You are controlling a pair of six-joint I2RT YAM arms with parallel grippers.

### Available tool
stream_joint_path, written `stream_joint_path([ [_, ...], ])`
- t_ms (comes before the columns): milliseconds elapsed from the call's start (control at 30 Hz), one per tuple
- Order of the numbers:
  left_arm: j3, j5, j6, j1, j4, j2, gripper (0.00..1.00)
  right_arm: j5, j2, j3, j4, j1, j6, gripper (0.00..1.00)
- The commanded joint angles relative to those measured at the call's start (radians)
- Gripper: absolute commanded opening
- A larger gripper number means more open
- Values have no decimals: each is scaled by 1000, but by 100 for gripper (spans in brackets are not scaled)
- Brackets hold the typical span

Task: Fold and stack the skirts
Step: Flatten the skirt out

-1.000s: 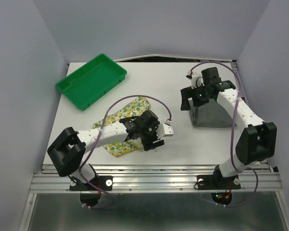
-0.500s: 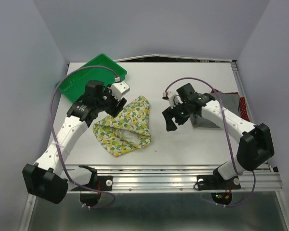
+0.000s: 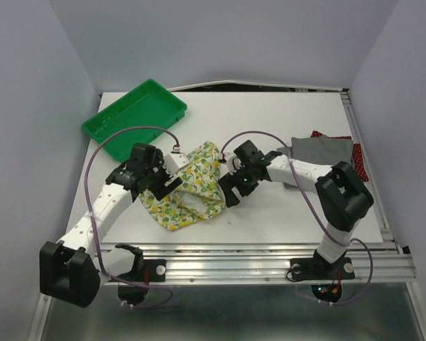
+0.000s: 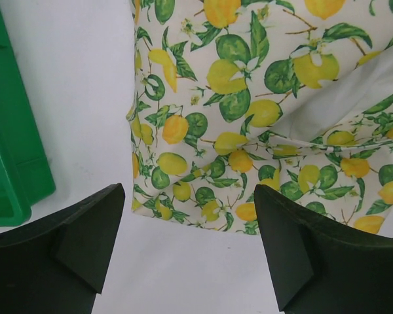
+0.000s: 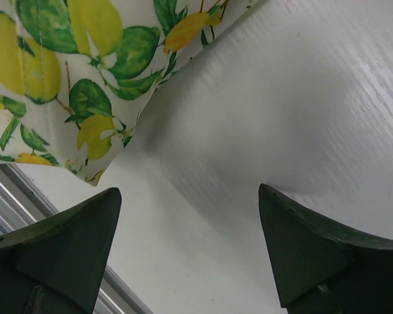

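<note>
Top external: left gripper [image 3: 167,186] and right gripper [image 3: 231,195] flank the lemon skirt [image 3: 193,190] on the table [image 3: 270,213]. Wrist views show both pairs of jaws spread wide.

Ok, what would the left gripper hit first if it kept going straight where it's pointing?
Probably the lemon-print skirt, at its edge; the open left gripper points down at it, though bare table just short is possible.

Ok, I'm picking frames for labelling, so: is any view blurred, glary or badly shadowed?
Top external: even light, sharp, only soft shadows on the table. Left wrist: lemon-print skirt crisp, the dark fingers show little detail. Right wrist: very close, print enlarged, a soft shadow on the table beside the skirt's edge; no glare.
</note>
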Motion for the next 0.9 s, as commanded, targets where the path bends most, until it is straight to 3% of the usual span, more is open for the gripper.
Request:
stream_joint_path([
  [0,-58,-66,58,2,107,8,92,-44,38,28,152,26,40,90],
  [100,-110,-131,63,2,210,44,92,-49,95,32,164,26,46,89],
  [200,-147,-132,112,2,262,77,92,-58,161,63,169,26,52,75],
  [267,-150,-126,138,1,270,122,90,-52,178,92,169,26,40,58],
  [333,-144,-134,144,4,284,140,79,-12,164,119,164,26,17,38],
  [367,-134,-132,138,5,265,140,64,3,135,130,154,26,-12,31],
  [433,-106,-108,120,12,223,110,48,29,89,137,138,26,-54,12],
  [467,-83,-94,98,15,204,52,32,75,63,130,128,26,-77,4],
  [500,-72,-50,93,15,154,19,23,101,7,123,124,26,-131,1],
  [600,0,42,71,10,14,-88,0,164,-95,69,111,17,-248,1],
  [700,110,82,47,4,-139,-128,0,204,-204,49,101,-25,-281,1],
  [733,132,102,37,1,-166,-134,0,201,-216,60,86,-38,-284,6],
  [800,164,84,24,-10,-198,-144,0,155,-226,72,26,-38,-264,27],
  [833,164,70,21,-28,-201,-139,0,111,-226,57,12,-38,-208,58],
  [867,166,57,23,-34,-204,-133,0,13,-226,37,20,-38,-165,70],
])
